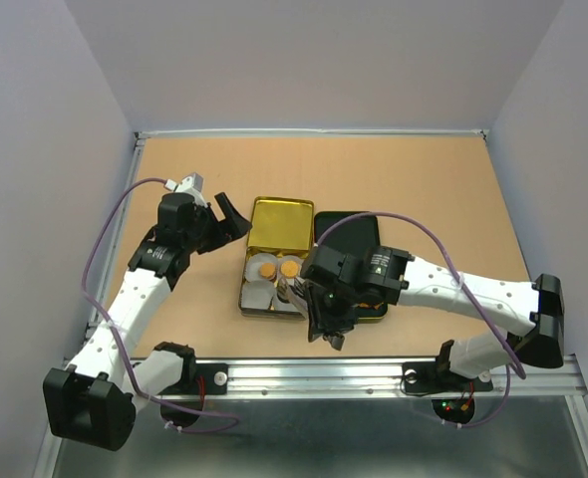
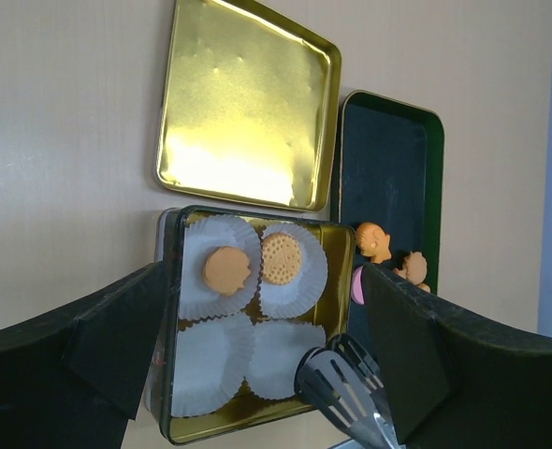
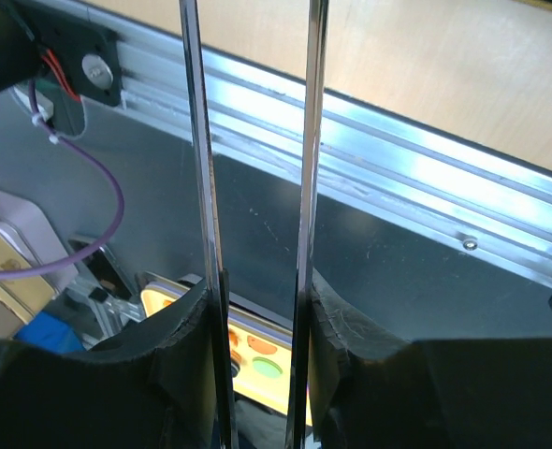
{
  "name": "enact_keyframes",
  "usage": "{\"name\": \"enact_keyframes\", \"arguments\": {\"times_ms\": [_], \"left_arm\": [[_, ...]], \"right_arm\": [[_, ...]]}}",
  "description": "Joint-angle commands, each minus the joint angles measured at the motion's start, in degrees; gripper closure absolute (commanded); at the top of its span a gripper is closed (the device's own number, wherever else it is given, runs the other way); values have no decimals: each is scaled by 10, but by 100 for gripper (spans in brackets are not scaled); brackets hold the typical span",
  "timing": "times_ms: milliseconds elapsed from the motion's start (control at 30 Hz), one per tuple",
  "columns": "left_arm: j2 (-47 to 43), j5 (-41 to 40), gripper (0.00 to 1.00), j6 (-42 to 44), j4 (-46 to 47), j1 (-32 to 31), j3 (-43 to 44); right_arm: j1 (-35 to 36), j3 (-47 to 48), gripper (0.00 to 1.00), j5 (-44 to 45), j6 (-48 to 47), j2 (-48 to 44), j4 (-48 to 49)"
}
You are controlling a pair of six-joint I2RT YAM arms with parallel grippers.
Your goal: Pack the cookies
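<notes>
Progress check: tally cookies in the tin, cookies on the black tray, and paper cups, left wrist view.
Cookies in the tin: 2
Cookies on the black tray, visible: at least 5
Paper cups: 4
Total: at least 11

The lid [image 2: 248, 112] beyond the left jaws was gold metal, mirror-glossy with faint dimples. Below those matt black, plastic-looking jaws sat a tin [image 2: 340, 257] of the same shiny gold, lined with white pleated paper cups [image 2: 206, 369]. Two cookies [image 2: 226, 270] looked dry and matt, one smooth, one pitted. The tray [image 2: 388, 178] was dull black. The tongs [image 3: 308, 187] clamped between the right jaws were polished metal strips. The bench [image 2: 70, 140] looked smooth, matt and wood-toned.
</notes>
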Motion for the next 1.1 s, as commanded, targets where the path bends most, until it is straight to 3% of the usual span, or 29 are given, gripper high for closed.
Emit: {"name": "enact_keyframes", "arguments": {"times_ms": [0, 367, 1067], "left_arm": [[-23, -12, 5, -4, 1, -5, 7], [-55, -22, 5, -11, -19, -5, -3], [-82, -28, 5, -24, -25, -7, -12]], "right_arm": [[25, -18, 70, 19, 14, 0, 31], [29, -52, 64, 49, 33, -19, 33], [29, 3, 52, 72, 24, -16, 40]]}}
